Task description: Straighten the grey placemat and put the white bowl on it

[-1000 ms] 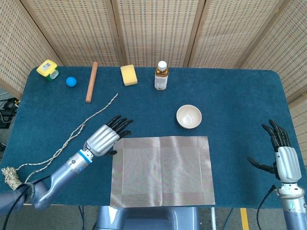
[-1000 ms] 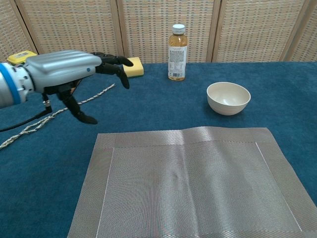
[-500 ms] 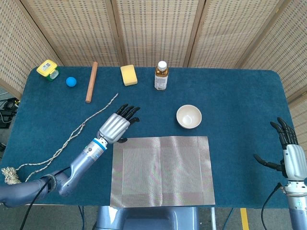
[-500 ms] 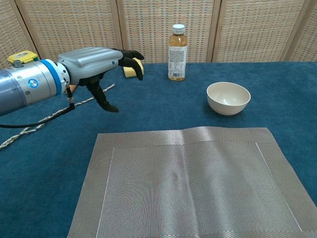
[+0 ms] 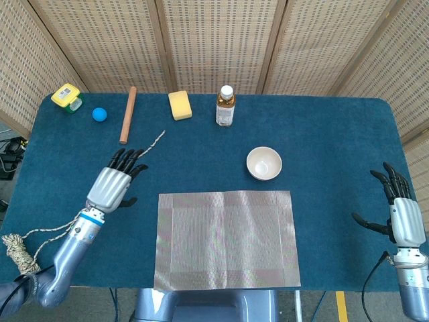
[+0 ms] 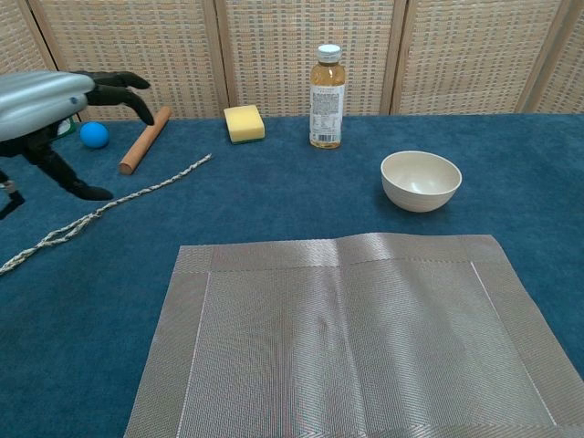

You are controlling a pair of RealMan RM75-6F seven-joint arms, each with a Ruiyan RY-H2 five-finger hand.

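Well, white bowl point(image 5: 264, 163) sits upright on the blue counter point(image 5: 335, 134), nothing visible inside; it's just beyond the far right part of the grey placemat point(image 5: 228, 239), not touching. Bottle point(image 5: 226, 106) w/ white cap stands further back, amber liquid inside, cap on. Small yellow-lidded container point(image 5: 66, 96) at far left corner, contents can't be seen. Placemat lies flat at the near edge, sides roughly square to the counter edge, woven grey w/ a border band and faint fold creases; its near edge overhangs the counter a bit. Left hand point(image 5: 112, 184) hovers left of the mat, above the rope point(image 5: 80, 211), fingers spread, holding nothing. Right hand point(image 5: 398, 213) at far right edge, fingers apart, empty.
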